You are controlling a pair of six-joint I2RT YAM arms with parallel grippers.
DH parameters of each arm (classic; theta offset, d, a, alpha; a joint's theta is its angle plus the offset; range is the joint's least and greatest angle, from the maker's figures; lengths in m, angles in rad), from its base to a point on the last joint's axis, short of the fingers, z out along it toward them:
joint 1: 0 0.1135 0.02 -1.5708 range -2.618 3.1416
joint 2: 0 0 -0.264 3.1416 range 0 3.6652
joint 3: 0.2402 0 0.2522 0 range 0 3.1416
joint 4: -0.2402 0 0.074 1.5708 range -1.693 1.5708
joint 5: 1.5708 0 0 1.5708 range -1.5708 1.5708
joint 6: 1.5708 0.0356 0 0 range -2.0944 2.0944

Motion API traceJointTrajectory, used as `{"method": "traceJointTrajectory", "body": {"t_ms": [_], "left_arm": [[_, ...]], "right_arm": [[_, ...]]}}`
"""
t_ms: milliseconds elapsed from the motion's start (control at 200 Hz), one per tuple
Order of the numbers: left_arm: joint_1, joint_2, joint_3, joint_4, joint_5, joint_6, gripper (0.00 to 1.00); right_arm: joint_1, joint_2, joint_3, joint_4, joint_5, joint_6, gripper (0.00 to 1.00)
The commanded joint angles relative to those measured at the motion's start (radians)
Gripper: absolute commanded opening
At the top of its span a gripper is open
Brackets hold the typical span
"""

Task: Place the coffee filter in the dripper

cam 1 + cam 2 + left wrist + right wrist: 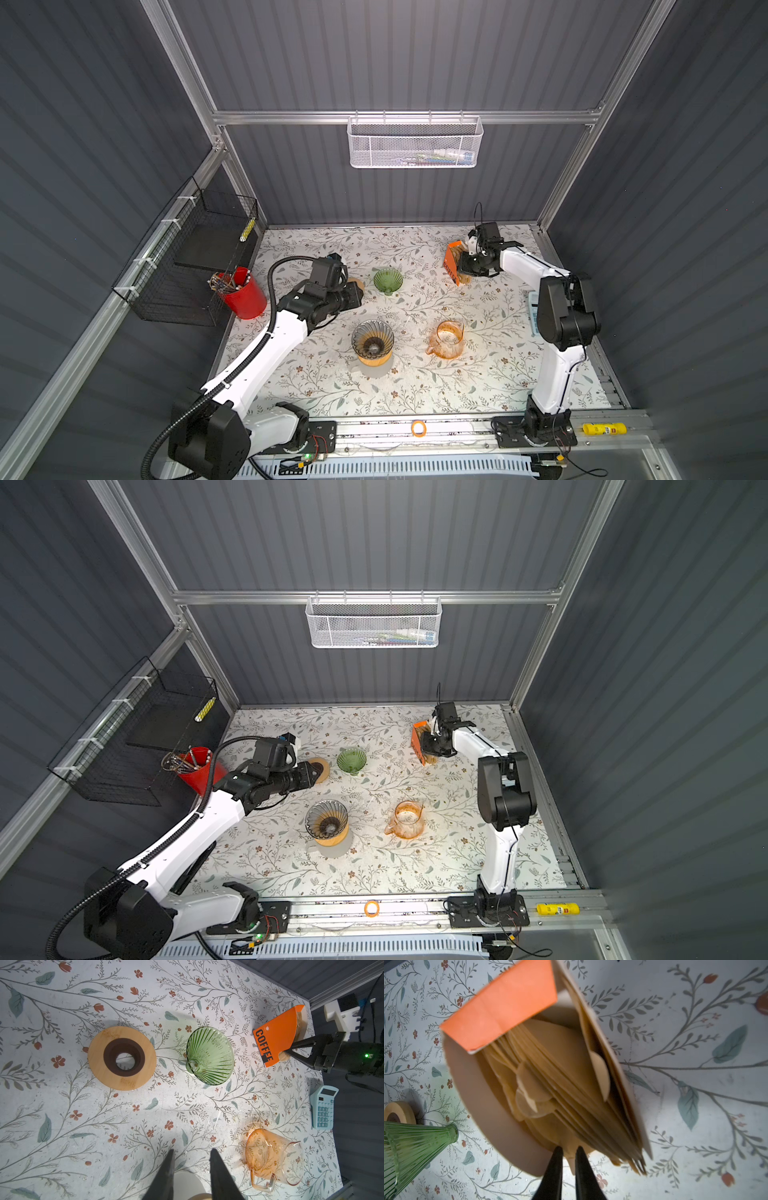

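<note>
Currently: right gripper (pixel 569 1149), jaws slightly apart at coffee filter (pixel 571 1165) edge inside filter box (pixel 500 1007); pinch one edge, then draw slowly out of box, shedding neighbouring sheets; left gripper (pixel 192 1151) agape, empty

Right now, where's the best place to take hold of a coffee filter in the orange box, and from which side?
Pinch the curved edge of one coffee filter where it shows at the open mouth of the orange box. Come in from that open side, jaws straddling the thin sheet: the filters stand packed on edge, so only their rims are free.
</note>
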Motion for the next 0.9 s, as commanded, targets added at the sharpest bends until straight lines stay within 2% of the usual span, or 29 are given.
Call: {"method": "traceJointTrajectory", "body": {"t_ms": [0,235,430,896], "left_arm": [[-0.002,-0.025,-0.009,-0.028,-0.013,0.002,0.30],[-0.002,-0.026,-0.004,-0.031,-0.014,0.004,0.30],[-0.002,-0.026,-0.003,-0.034,-0.014,0.005,0.30],[-0.002,-0.043,-0.008,-0.025,-0.007,0.002,0.30]], "right_arm": [[0.001,0.029,0.022,-0.004,-0.011,0.008,0.17],[0.001,0.036,0.029,-0.004,-0.011,0.011,0.14],[0.001,0.030,0.028,-0.007,-0.006,0.011,0.00],[0.003,-0.057,-0.028,-0.033,0.031,0.009,0.00]]}}
